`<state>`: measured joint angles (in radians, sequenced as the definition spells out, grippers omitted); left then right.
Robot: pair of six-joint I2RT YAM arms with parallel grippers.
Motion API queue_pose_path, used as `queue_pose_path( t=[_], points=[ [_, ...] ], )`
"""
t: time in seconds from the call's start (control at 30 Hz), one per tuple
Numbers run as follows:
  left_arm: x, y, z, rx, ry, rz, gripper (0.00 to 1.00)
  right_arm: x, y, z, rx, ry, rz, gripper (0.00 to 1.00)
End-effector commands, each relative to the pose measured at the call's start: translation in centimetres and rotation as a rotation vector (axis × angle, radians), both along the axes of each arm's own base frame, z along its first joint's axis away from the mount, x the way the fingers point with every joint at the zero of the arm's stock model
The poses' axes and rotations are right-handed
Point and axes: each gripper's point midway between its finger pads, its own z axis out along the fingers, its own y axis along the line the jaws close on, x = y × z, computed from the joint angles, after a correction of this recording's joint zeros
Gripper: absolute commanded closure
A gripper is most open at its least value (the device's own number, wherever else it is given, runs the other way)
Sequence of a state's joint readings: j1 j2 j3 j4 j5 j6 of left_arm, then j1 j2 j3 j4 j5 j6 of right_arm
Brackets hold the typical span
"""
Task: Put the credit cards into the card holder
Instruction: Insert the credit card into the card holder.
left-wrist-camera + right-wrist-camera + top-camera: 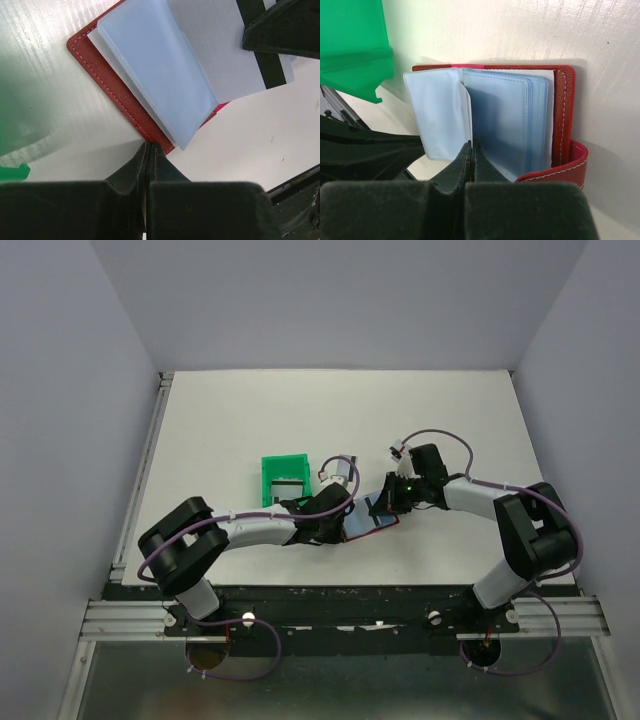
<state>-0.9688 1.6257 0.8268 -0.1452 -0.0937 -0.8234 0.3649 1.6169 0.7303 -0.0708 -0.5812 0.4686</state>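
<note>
The card holder (366, 526) (110, 85) (563, 110) lies open on the table, dark red outside with pale blue sleeves (155, 70) fanned up. My left gripper (344, 526) (149, 145) is shut, its tips pinching the near edge of the red cover. One credit card (220, 55), pale grey with a dark stripe, sticks out from under a sleeve. My right gripper (392, 504) (471, 145) is shut on this card from the other side, a fingertip (280, 25) lying over its striped end. In the right wrist view the card shows only edge-on between the sleeves.
A green plastic tray (285, 460) (355, 45) (12, 172) stands just left of the holder, with another card (288, 487) lying in it. White table surface extends behind and to both sides. A metal rail runs along the table's left edge (148, 470).
</note>
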Motion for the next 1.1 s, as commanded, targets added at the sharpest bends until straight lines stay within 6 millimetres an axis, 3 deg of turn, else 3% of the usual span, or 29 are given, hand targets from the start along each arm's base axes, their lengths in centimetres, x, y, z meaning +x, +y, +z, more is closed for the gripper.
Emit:
queue_pose_path(
  t=[0.0, 0.17, 0.27, 0.7, 1.07],
  points=[
    [-0.1, 1.6, -0.1, 0.032, -0.014, 0.037, 0.95, -1.3, -0.6, -1.7, -0.051, 0.048, 0.016, 1.0],
    [1.5, 0.9, 4.7, -0.067, -0.144, 0.054, 0.93, -1.4, -0.8, -1.8, -0.066, 0.048, 0.005, 1.0],
    [2.7, 0.7, 6.4, -0.077, -0.194, 0.069, 0.91, -1.5, -1.2, -2.0, -0.086, 0.055, -0.021, 1.0],
    [3.9, -2.0, 6.6, -0.125, -0.19, 0.035, 0.89, -4.9, -4.4, -4.0, -0.15, 0.124, -0.26, 1.0],
    [4.4, -4.3, 6.1, -0.153, -0.182, -0.026, 0.87, -4.8, -4.7, -3.3, -0.146, 0.104, -0.284, 1.0]
  ],
)
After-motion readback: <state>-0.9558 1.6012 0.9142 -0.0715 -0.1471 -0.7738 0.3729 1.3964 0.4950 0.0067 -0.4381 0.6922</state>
